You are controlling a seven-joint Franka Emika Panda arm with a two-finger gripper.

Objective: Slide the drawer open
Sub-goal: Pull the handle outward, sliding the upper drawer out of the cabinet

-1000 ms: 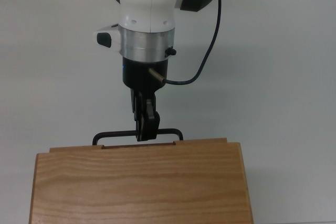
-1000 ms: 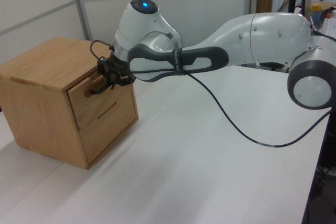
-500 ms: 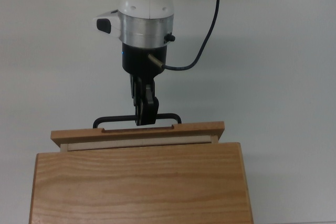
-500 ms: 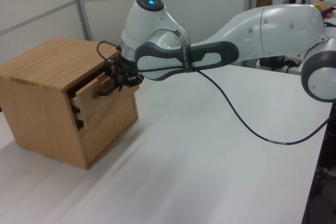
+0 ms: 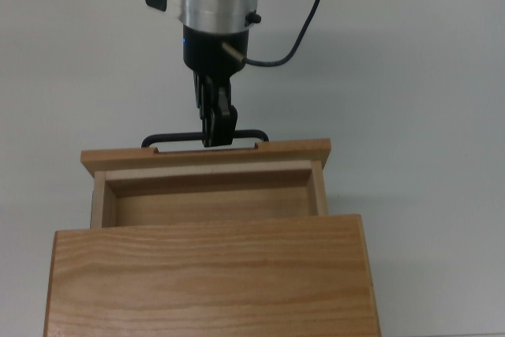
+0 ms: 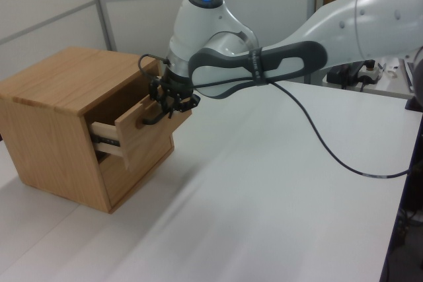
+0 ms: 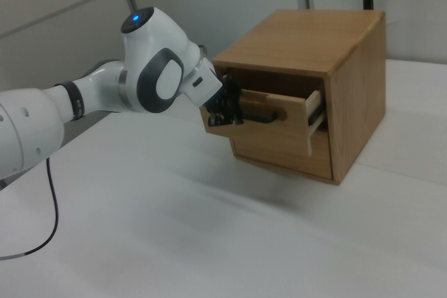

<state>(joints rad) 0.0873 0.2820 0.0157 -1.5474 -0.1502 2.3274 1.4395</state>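
The drawer [image 5: 284,152] is a light wooden tray, and it stands partly out of the wooden cabinet [image 5: 213,278]. Its inside looks empty in the top view. A thin black bar handle [image 5: 166,138] runs along its front panel. My gripper [image 5: 217,136] is at the handle's middle, black fingers shut on the bar. In the left view the drawer [image 6: 140,140] sticks out toward the left view's right, with the gripper [image 6: 169,100] at its handle. In the right view the drawer [image 7: 290,106] juts toward the right view's left, and the gripper [image 7: 229,111] holds the handle [image 7: 262,118].
The cabinet stands on a white table [image 5: 418,116]. A second, closed front [image 6: 135,171] sits below the open drawer. A black cable [image 5: 304,29] hangs from my wrist and loops over the table [image 6: 344,163]. Wall panels stand behind the cabinet.
The drawer has slid out of the cabinet, from nearly closed to partly open. My gripper moved away from the cabinet with the handle held in it.
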